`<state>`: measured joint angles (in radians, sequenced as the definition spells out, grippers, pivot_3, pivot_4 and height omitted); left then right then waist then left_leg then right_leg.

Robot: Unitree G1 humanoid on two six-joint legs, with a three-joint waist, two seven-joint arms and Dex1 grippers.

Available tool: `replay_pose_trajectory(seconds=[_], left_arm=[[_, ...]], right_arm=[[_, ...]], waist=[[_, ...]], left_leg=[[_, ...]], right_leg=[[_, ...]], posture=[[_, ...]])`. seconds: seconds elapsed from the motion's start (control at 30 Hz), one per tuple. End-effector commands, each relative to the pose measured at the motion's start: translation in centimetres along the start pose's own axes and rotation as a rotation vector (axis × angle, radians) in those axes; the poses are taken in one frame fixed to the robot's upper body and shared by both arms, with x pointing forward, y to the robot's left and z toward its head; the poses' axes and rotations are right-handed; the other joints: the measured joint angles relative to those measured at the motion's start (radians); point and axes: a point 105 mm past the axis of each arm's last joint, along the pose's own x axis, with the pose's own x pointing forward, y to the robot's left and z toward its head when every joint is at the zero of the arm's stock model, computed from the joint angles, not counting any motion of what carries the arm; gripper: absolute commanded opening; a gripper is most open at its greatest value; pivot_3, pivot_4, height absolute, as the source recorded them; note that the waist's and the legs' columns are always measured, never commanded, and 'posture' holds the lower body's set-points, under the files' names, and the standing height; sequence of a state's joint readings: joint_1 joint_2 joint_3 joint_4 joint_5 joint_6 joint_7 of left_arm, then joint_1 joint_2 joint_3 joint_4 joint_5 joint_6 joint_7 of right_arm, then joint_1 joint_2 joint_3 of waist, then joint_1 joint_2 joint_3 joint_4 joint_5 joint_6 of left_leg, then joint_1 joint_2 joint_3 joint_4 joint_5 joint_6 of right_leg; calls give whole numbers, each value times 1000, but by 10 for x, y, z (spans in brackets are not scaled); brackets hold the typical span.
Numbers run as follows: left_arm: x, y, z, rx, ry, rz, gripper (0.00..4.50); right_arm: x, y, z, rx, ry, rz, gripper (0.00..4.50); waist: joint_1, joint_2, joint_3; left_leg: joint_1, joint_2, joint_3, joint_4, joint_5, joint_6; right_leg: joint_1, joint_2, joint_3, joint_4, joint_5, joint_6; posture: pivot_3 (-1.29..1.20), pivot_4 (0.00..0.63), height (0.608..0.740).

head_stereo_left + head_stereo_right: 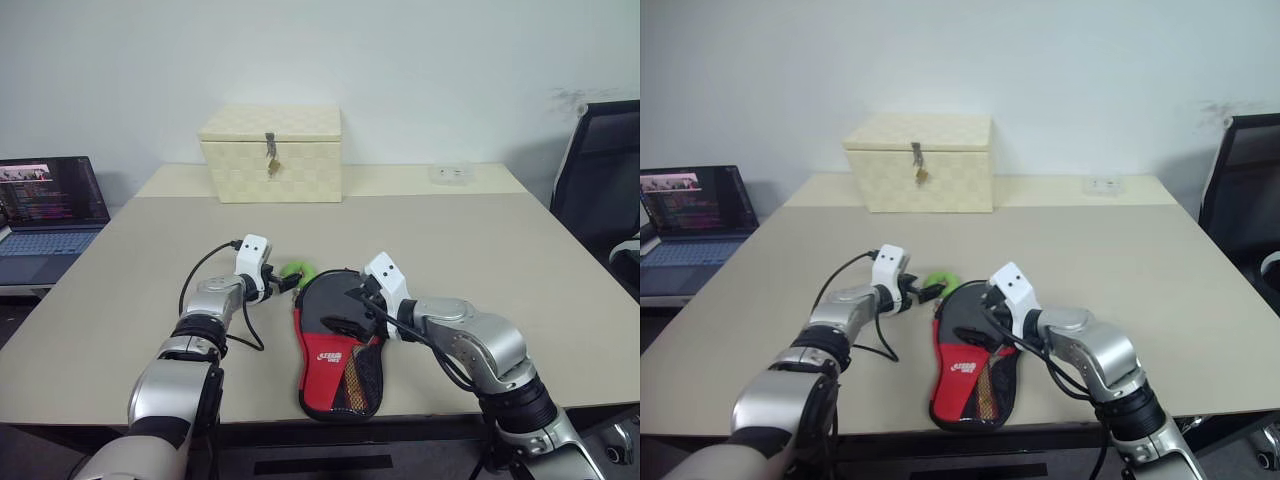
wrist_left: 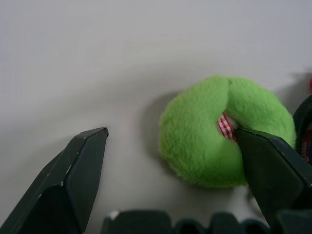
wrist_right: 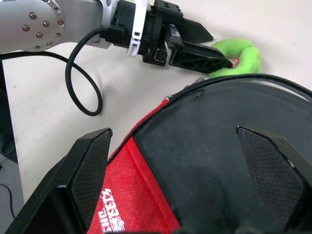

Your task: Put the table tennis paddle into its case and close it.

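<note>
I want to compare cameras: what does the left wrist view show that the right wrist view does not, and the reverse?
Left wrist view alone: the green tag seen close, with a red-checked strip in its fold, one finger of the open left pincer at its edge. Right wrist view alone: the case seen large, black and red, under the open right pincer, and the left arm's cable. Both share: the tag, the case's edge, the left pincer and the pale table.

Even, soft indoor light; faint shadows on table; left wrist view slightly soft close up.
</note>
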<state>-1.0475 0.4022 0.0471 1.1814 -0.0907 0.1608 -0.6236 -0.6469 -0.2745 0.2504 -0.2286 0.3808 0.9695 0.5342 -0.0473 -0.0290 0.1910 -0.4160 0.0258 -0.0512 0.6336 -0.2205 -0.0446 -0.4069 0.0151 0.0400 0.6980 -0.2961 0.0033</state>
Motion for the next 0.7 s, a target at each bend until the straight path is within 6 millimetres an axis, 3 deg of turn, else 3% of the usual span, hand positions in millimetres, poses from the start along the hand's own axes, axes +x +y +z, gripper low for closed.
replay_pose_trajectory(seconds=[0.03, 0.13, 0.4, 0.53, 0.57, 0.7], left_arm=[[5, -8, 2, 25, 10, -29, 4486], [6, -10, 4, 23, 5, -41, 4486], [6, -11, 2, 17, 5, -44, 1767], [6, -12, 1, 15, 5, -45, 298], [7, -12, 1, 15, 5, -45, 22], [7, -13, -1, 19, 8, -47, 22]], right_arm=[[-2, 1, 10, -24, -46, -2, 4500], [-3, 0, 10, -22, -45, -9, 4500], [6, -3, 11, -19, -67, -32, 4500], [19, -5, -3, -1, -27, -39, 4500], [25, -7, -14, 11, 11, -44, 4500], [37, -15, -53, 12, 134, -79, 4500]], waist=[[2, 0, 0], [5, 0, 0], [6, 0, 0], [5, 0, 0], [5, 0, 0], [3, 0, 0]], left_leg=[[0, 0, 0, 0, 0, 0], [0, 0, 0, 1, 0, 0], [0, 0, 0, 1, 0, 0], [1, 0, 0, 2, 0, 0], [1, 0, 0, 3, 0, 0], [1, 0, 0, 4, 0, 0]], right_leg=[[0, 0, 0, 0, 0, 0], [0, 0, 0, 0, 0, 0], [0, 0, 0, 1, 0, 0], [0, 0, 0, 2, 0, 0], [0, 0, 0, 2, 0, 0], [0, 0, 0, 4, 0, 0]], posture=[[0, 150, 740], [0, 150, 740], [0, 150, 740], [0, 150, 740], [0, 150, 740], [0, 150, 740]])
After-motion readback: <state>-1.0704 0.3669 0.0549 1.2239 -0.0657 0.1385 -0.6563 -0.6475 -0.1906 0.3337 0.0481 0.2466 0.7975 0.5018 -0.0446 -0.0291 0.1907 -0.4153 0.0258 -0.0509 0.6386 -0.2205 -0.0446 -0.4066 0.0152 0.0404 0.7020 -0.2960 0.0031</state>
